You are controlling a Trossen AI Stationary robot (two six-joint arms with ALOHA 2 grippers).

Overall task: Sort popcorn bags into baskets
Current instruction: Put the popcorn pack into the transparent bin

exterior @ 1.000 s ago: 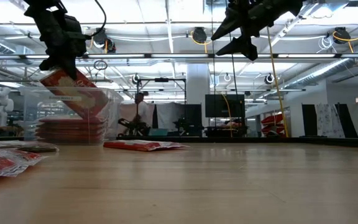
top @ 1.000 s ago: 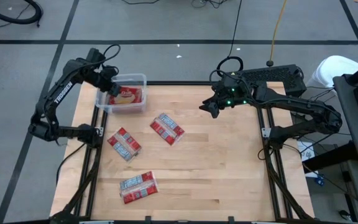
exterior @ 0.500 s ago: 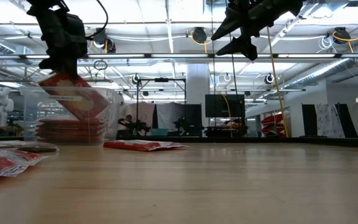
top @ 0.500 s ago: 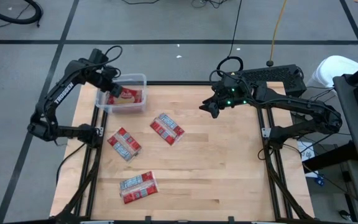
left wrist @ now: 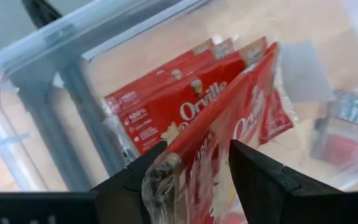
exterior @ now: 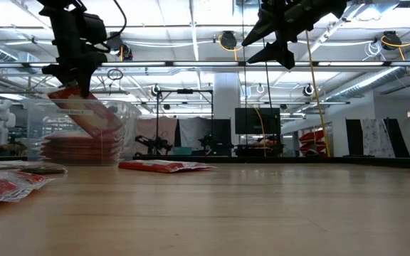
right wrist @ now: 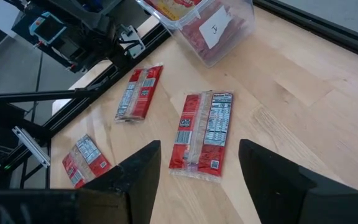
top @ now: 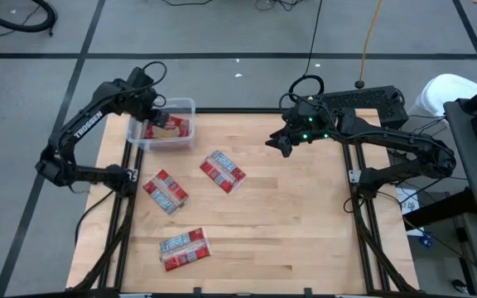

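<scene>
Since 1 s ago my left fingers (left wrist: 194, 180) have spread and dipped a bit; the popcorn bag (left wrist: 229, 130) between them now leans tilted inside the clear basket (top: 162, 124), on the stack there. Its face reads "Orville". Can't tell if the pads touch it. 3 more bags (top: 223, 170) lie flat on the counter (top: 305, 223), nutrition panels up. My right fingers (right wrist: 194, 180) hang open, empty, above the counter's far right.
</scene>
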